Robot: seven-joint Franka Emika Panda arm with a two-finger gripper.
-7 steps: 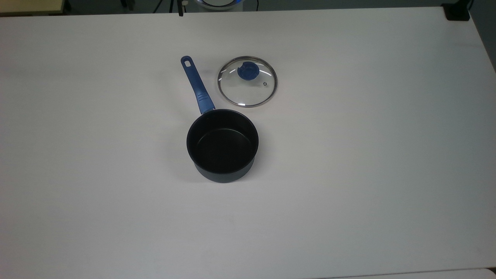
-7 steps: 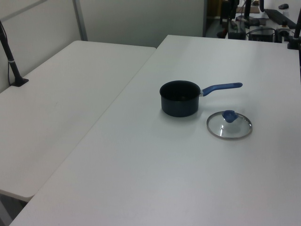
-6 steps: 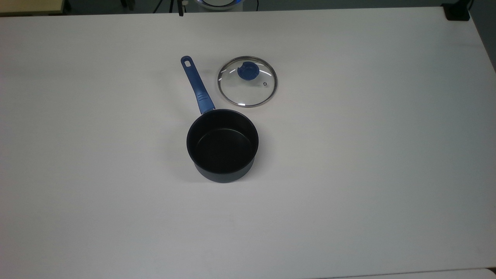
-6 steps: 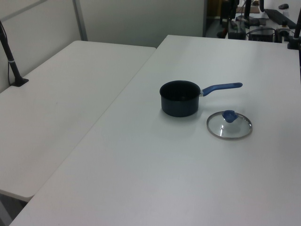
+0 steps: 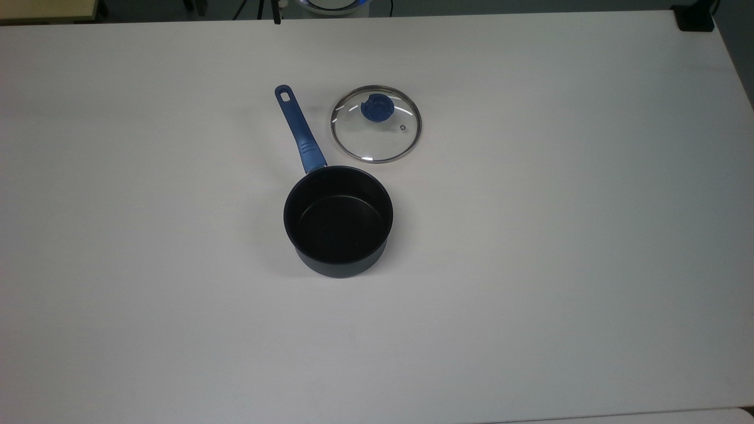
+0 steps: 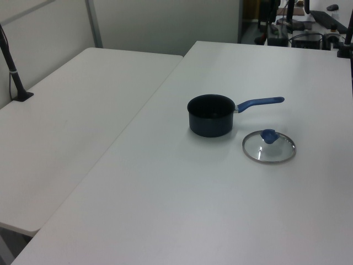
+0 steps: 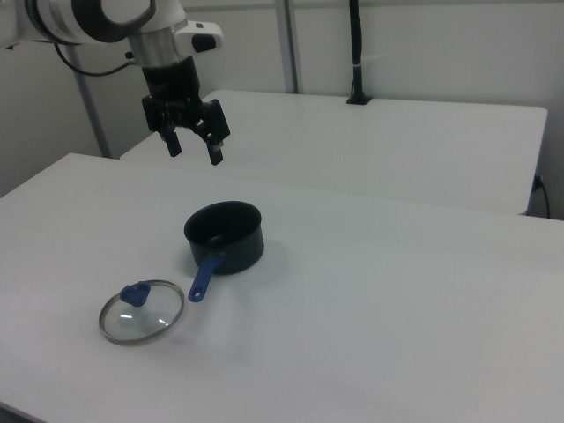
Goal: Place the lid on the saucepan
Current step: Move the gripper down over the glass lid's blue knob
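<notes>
My gripper (image 7: 194,148) hangs in the upper left of the right view with its fingers spread and nothing between them. The saucepan (image 5: 338,221) stands mid-frame in the top view on the white table (image 5: 530,235), and the lid (image 5: 376,123) lies flat just above it, right of the handle, apart from the pan. I can read no writing on either.

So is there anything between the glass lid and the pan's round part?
No. In the top view, only bare white table separates the steel-rimmed glass lid from the dark navy saucepan.
</notes>
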